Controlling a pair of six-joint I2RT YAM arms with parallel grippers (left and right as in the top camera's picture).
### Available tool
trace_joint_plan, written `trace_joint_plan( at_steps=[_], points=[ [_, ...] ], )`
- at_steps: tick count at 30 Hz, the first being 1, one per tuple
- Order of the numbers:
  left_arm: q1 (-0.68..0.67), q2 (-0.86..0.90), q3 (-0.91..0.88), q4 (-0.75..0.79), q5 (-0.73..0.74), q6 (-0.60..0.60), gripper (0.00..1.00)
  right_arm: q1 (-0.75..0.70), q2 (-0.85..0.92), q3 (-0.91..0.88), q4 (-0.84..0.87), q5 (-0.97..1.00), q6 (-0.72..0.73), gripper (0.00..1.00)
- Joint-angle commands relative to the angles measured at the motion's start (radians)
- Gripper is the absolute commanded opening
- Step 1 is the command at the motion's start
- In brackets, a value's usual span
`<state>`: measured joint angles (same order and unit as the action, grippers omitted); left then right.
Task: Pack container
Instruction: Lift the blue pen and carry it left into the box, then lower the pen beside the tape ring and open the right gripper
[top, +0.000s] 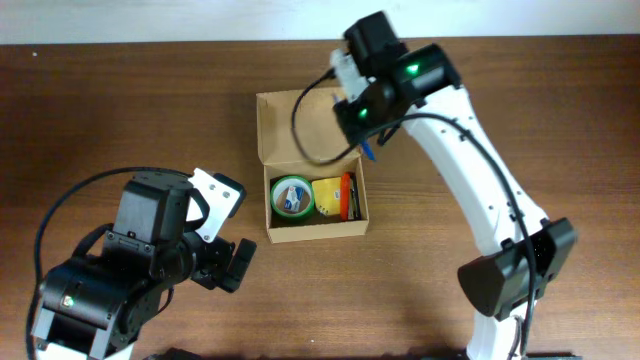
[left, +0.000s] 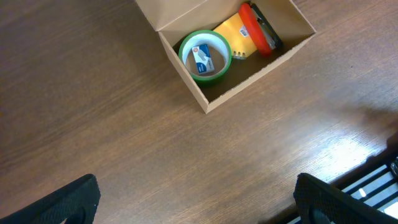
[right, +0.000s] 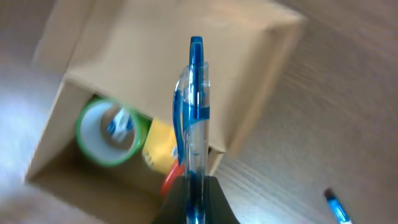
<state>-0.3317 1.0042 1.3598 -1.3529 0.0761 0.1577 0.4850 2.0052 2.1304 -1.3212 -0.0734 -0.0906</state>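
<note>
The container (top: 318, 231) is a tan cardboard box in the middle of the table, its flap lid (top: 296, 125) standing open at the back. Inside lie a green tape roll (top: 291, 195), a yellow item (top: 328, 196) and a red item (top: 347, 195). My right gripper (top: 366, 128) hovers over the box's back right corner, shut on a blue pen (right: 194, 112) that points out over the flap (right: 137, 56). My left gripper (left: 199, 205) is wide open and holds nothing. It hangs over bare table, left and in front of the container (left: 261, 70).
A small blue object (right: 336, 205) lies on the wood to the right of the box. The right arm's base (top: 505, 285) stands at the front right, and the left arm's body (top: 130, 270) fills the front left.
</note>
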Motion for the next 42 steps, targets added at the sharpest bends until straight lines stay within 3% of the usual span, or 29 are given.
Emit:
trace_joint_plan(
  at_steps=[1,9,14,25,42],
  points=[
    [-0.001,0.0,0.018,0.002,0.014,0.016,1.0,0.051,-0.02,0.018,-0.016,-0.006,-0.249,0.04],
    [-0.001,0.0,0.018,0.002,0.014,0.016,1.0,0.105,-0.016,-0.041,-0.028,-0.071,-0.721,0.04],
    [-0.001,0.0,0.018,0.002,0.014,0.016,0.99,0.104,-0.016,-0.123,0.02,-0.074,-0.877,0.04],
    [-0.001,0.0,0.018,0.002,0.014,0.016,1.0,0.104,-0.012,-0.307,0.236,-0.138,-0.991,0.04],
    [-0.001,0.0,0.018,0.002,0.014,0.016,1.0,0.104,0.074,-0.359,0.31,-0.163,-1.005,0.04]
  ],
)
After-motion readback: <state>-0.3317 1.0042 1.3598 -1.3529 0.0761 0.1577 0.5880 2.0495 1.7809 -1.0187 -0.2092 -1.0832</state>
